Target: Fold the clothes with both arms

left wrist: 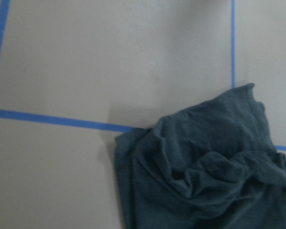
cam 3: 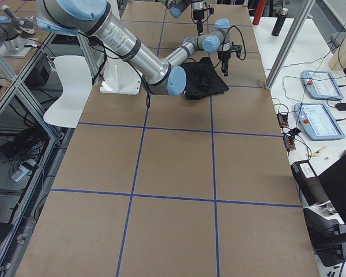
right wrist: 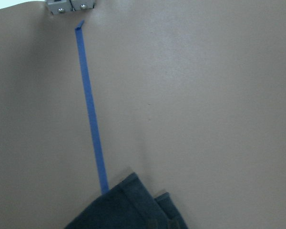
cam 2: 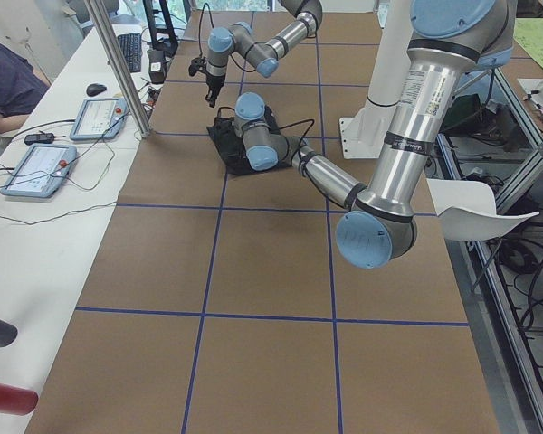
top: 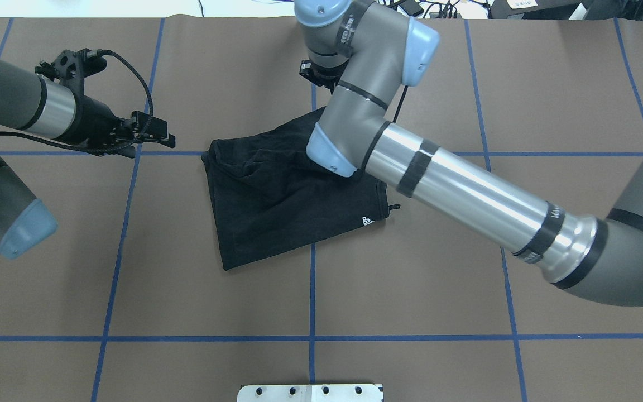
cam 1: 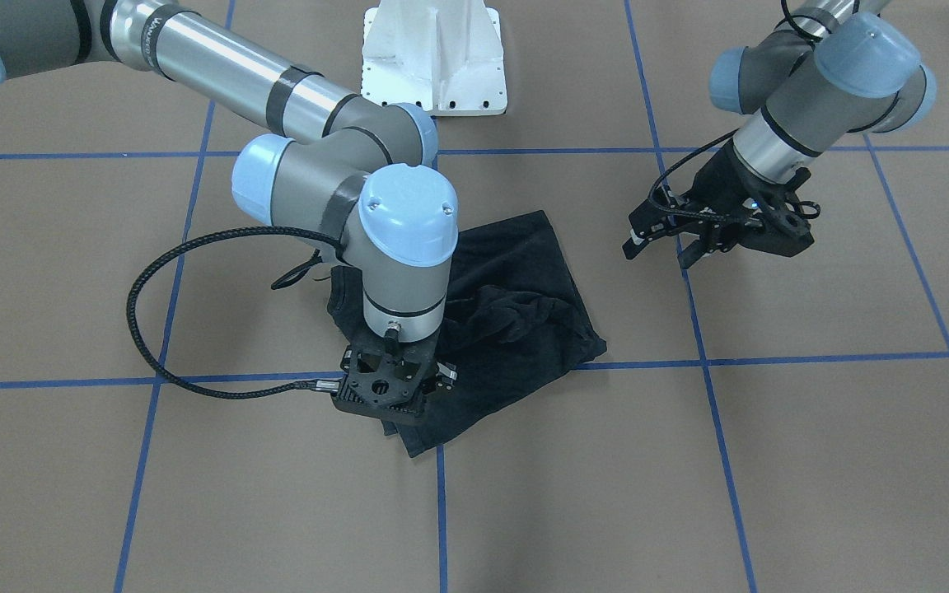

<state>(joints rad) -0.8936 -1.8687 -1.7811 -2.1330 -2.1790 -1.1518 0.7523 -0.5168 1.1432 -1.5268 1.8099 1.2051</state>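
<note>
The black T-shirt (cam 1: 524, 313) (top: 277, 206) lies folded into a rough rectangle at the table's middle, with a rumpled ridge across it (left wrist: 214, 167). A small white mark shows at one edge, and the chest print is hidden. My right gripper (cam 1: 392, 389) (top: 317, 75) points straight down over the shirt's edge farthest from my base. Its fingers are nearly shut. The right wrist view shows only a shirt corner (right wrist: 128, 207). My left gripper (cam 1: 662, 249) (top: 162, 137) hovers open and empty beside the shirt, clear of the cloth.
The white pedestal base (cam 1: 433, 58) (top: 310, 392) stands at the robot's side of the brown table, which is gridded with blue tape. A side bench holds control pendants (cam 2: 41, 167) beside a metal post (cam 2: 118, 63). A person's sleeve (cam 2: 4, 81) shows there.
</note>
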